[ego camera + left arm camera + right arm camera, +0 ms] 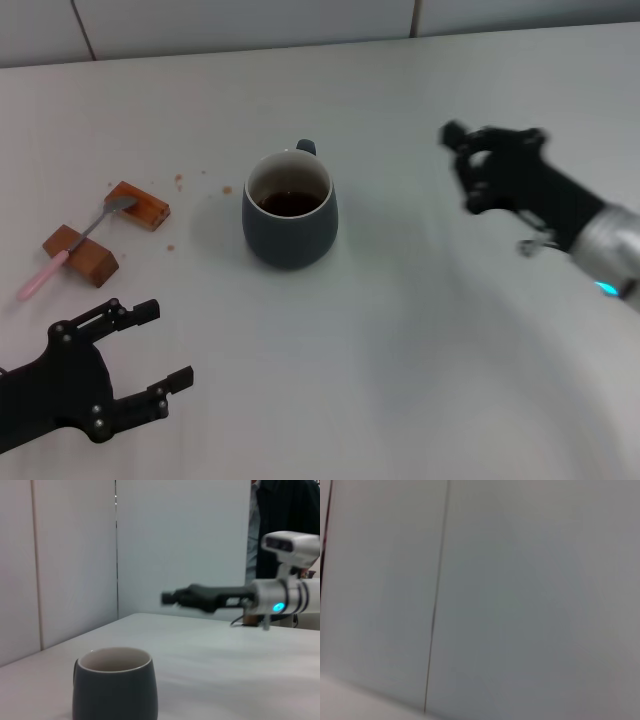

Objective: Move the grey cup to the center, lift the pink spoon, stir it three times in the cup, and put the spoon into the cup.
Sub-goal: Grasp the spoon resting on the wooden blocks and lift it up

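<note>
Head cam: high above the near edge of the table [420, 380], looking fwd and down; far edge and wall at top of frame. Left wrist cam: low, just above tabletop near the near-left corner, facing across twd the right side and the wall, close to the grey cup [115, 685]. Right wrist cam: sees only wall panels w/ a seam. Head and left wrist views share the cup [289, 208] and right gripper [478, 165] [172, 598].

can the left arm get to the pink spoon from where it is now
Probably yes. The left tool is open, low near the table's front edge, and the pink spoon lies just beyond it across two wooden blocks. Nothing stands between them; the grey cup sits off to the side.
</note>
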`<state>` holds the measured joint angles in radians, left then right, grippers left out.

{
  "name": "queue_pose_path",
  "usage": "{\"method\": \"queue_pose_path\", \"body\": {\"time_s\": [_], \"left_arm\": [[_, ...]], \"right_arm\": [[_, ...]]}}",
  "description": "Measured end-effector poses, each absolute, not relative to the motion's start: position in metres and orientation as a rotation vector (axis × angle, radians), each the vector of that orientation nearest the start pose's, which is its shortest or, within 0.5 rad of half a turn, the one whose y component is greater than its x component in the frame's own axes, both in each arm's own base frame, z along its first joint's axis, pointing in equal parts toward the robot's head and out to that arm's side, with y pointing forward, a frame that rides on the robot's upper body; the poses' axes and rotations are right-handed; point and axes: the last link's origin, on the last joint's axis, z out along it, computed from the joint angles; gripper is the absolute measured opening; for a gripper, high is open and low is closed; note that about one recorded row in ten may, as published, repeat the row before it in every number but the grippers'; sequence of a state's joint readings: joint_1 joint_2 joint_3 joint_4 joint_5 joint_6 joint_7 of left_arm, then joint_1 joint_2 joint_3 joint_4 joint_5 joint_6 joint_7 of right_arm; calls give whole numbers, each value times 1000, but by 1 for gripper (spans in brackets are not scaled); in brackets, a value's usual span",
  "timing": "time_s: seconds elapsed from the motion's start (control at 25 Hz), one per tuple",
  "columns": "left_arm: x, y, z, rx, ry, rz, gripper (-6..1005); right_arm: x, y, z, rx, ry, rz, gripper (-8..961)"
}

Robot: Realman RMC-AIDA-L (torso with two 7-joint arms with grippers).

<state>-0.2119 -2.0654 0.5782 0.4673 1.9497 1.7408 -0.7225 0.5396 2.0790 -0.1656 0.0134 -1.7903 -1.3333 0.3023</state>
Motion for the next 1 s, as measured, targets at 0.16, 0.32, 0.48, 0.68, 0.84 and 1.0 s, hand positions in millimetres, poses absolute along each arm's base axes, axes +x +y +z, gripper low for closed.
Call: {"method": "queue_pose_path", "body": {"time_s": [0.16,0.32,0.48,0.68,0.84,1.0], "left_arm": [[-335,206,-12,-2575,-278,-814,737],[-334,207,-13,-2576,-273,-817,733],[-334,207,-13,-2575,-273,-816,729],[-333,209,-11,-2569,-265,-822,725],[-332,210,-12,-2568,-263,-825,721],[-333,210,-12,-2565,-267,-826,718]], "right_arm": [[307,275,-12,-2098,255,959,74],[322,239,-7,-2250,252,944,77],[333,213,-12,-2376,278,897,81],[341,196,-21,-2502,346,843,85],[347,189,-22,-2517,374,801,105],[353,183,-23,-2525,397,759,171]]}}
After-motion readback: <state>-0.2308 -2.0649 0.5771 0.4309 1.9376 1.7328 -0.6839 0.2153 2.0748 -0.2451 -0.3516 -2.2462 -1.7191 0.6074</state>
